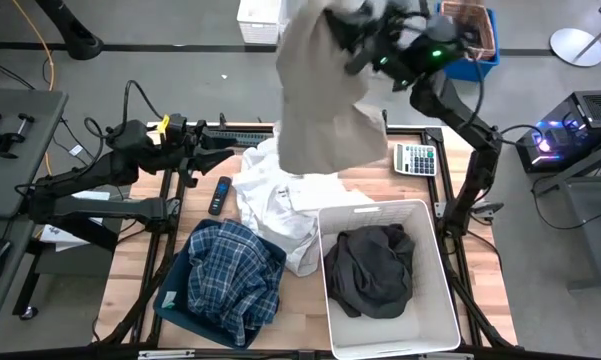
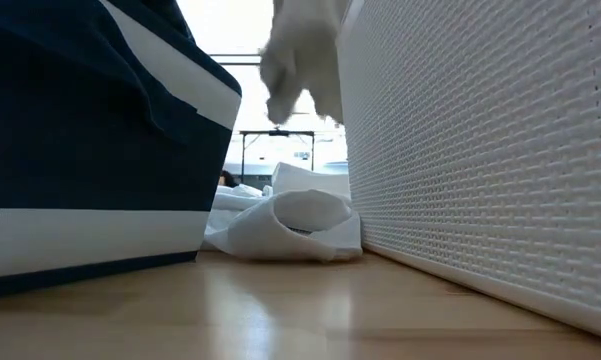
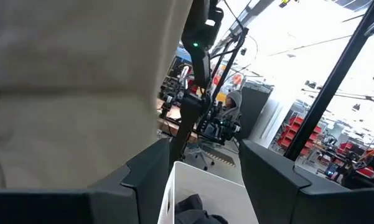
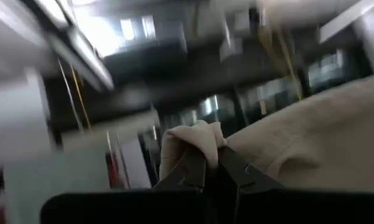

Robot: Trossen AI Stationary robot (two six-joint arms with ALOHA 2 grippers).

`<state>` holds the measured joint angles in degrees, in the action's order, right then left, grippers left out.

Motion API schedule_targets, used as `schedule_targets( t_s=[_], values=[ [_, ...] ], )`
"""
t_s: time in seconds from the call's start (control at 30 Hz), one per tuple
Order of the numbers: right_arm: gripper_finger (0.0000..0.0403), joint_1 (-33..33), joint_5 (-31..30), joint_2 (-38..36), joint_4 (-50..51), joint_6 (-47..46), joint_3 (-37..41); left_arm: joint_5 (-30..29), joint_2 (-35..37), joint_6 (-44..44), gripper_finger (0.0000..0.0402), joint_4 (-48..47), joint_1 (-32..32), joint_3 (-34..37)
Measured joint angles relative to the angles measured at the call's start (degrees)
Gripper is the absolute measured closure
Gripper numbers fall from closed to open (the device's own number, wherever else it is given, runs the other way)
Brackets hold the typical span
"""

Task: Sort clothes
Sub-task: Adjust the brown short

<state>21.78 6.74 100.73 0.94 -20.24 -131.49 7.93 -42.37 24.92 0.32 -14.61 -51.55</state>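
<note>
My right gripper [image 1: 352,28] is high above the table's far middle, shut on the beige khaki piece [image 1: 325,95], which hangs down from it; the piece also fills the left part of the left wrist view [image 3: 74,87]. My left gripper [image 1: 225,152] is open and empty at the left, pointing toward the white piece [image 1: 280,200], which lies crumpled on the table's middle. The blue-and-white plaid shirt [image 1: 235,275] lies in the navy bin [image 1: 172,300]. The dark grey-black piece [image 1: 370,268] lies in the white bin [image 1: 435,300]. My right gripper pinches a bunched fold of the beige khaki piece [image 4: 196,140] between its two fingers at the piece's top. The piece is lifted clear and hangs slack below the gripper, above the white piece.
A calculator [image 1: 415,158] lies at the table's far right. A black remote [image 1: 220,193] lies left of the white piece. In the low view the navy bin [image 2: 80,150] and white bin [image 2: 480,150] flank the white piece [image 2: 290,225].
</note>
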Motion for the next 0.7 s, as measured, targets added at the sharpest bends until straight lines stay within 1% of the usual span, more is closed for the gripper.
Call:
schedule_targets(
  t_s=[0.07, 0.17, 0.23, 0.27, 0.33, 0.43, 0.5, 0.6, 0.63, 0.7],
  values=[
    [0.0403, -1.6, -0.02, -0.12, 9.3, 2.68, -0.01, -0.05, -0.03, -0.01, 0.0216, -0.06, 0.0, 0.0],
    [0.0403, -3.34, -0.65, -0.24, 27.48, 6.86, -0.03, -0.07, -0.04, -0.07, 0.0216, -0.07, 0.0, 0.0],
    [0.0403, -4.15, -2.34, -0.14, 38.29, 8.52, 1.34, -0.12, -0.04, -0.13, 0.0216, -0.09, 0.0, 0.0],
    [0.0403, -4.53, -3.43, -0.07, 41.49, 8.67, 2.72, -0.13, -0.04, -0.36, 0.0216, -0.09, 0.0, 0.0],
    [0.0403, -5.0, -3.62, 0.03, 46.18, 8.48, 5.9, -0.14, -0.04, -0.68, 0.0216, -0.09, 0.0, 0.0],
    [0.0402, -6.18, -0.68, 0.04, 51.41, 7.72, 11.85, -0.14, -0.04, -0.62, 0.0216, -0.18, 0.0, 0.0],
    [0.0394, -7.45, 1.08, 0.04, 54.2, 5.47, 15.93, -0.15, -0.04, -1.08, 0.0216, -0.38, 0.0, 0.0],
    [0.036, -9.06, 6.34, 0.17, 56.83, 5.66, 20.32, -0.14, -0.04, -1.53, 0.0216, -0.47, 0.0, 0.0],
    [0.0344, -9.64, 7.31, 0.17, 57.33, 5.73, 21.03, -0.16, -0.04, -1.59, 0.0216, -0.45, 0.0, 0.0],
    [0.0308, -11.11, 7.36, 0.17, 57.65, 7.91, 21.38, -0.16, -0.04, -2.02, 0.0216, -0.49, 0.0, 0.0]
  ],
)
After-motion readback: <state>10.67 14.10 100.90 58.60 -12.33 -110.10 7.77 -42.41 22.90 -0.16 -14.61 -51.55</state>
